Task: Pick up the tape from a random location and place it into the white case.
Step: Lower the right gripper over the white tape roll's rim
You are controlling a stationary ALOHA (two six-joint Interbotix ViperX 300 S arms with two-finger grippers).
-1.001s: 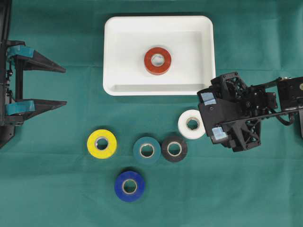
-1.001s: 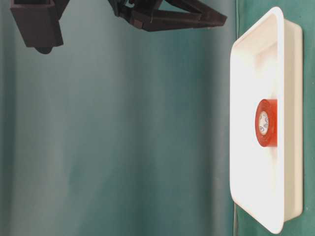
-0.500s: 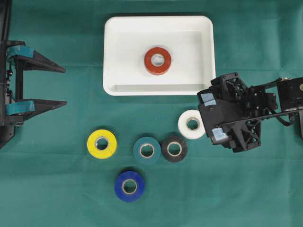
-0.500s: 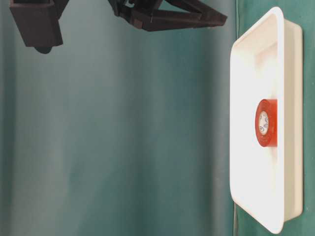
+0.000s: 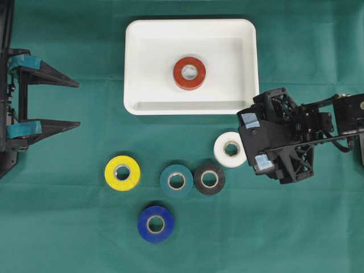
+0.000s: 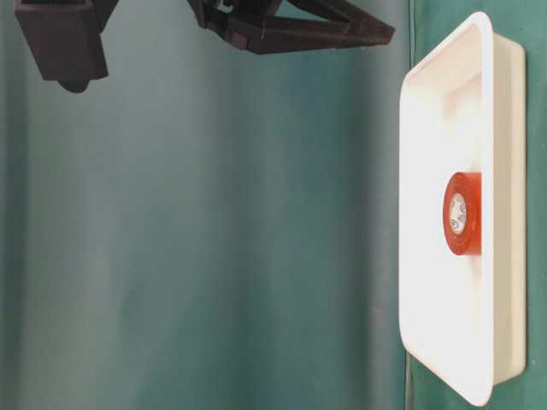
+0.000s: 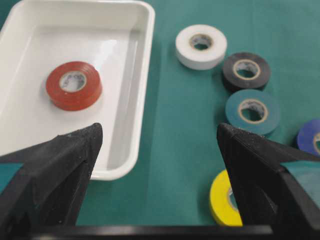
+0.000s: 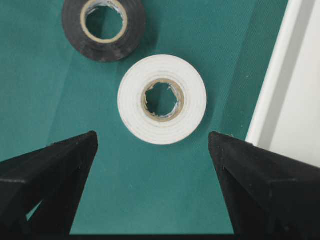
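My left gripper (image 5: pixel 48 102) is showing two tapering black fingers with teal padding near their roots. My right gripper (image 5: pixel 253 141) is showing a black latticed housing, pale blue pads, and dark cabling behind.

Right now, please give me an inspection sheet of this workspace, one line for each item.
Surface: green cloth table cover, flat.
Job's things: shallow white plastic case holds a red tape roll; white tape roll lies on the cloth below it.
Clutter: yellow, teal, black and blue tape rolls; teal and black touch.
End effectors: left end effector open, empty; right end effector open, over the white roll.
Cables: dark cabling behind the right gripper.
Surroundings: nothing seen.
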